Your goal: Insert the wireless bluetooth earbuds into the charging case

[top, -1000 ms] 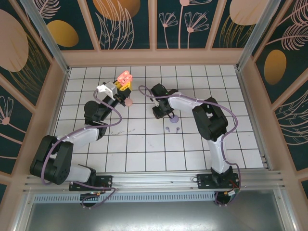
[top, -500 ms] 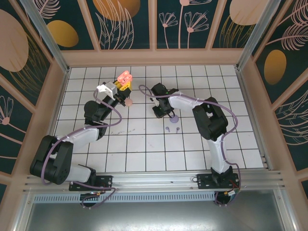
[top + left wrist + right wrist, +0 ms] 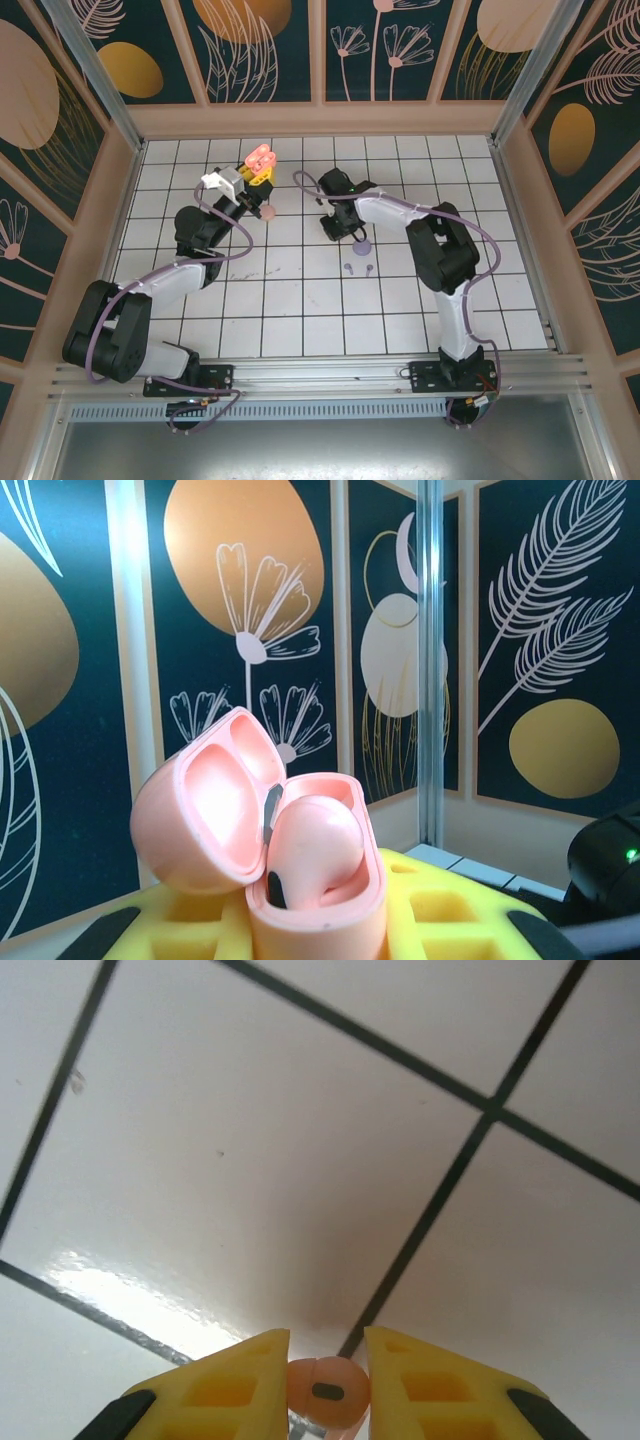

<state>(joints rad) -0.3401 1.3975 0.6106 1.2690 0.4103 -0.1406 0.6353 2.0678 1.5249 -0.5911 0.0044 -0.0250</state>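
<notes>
An open pink charging case (image 3: 318, 905) stands upright between the yellow fingers of my left gripper (image 3: 320, 925), which is shut on it. Its lid (image 3: 195, 800) is tipped back to the left, and one pink earbud (image 3: 318, 842) sits in the case. From above, the case (image 3: 259, 159) is at the back of the table in my left gripper (image 3: 258, 177). My right gripper (image 3: 327, 1388) is shut on a second pink earbud (image 3: 327, 1392), just above the white tiles. In the top view my right gripper (image 3: 332, 228) points down at the table's middle.
A small purple case (image 3: 363, 243) lies on the tiles right of my right gripper, with two tiny purple earbuds (image 3: 348, 268) (image 3: 367, 268) just in front of it. A small pink piece (image 3: 268, 212) lies near my left gripper. Patterned walls enclose the tiled table (image 3: 300, 300).
My right gripper's jaws have closed in on the pink earbud and the arm has shifted slightly. The left arm and the case have stayed still.
</notes>
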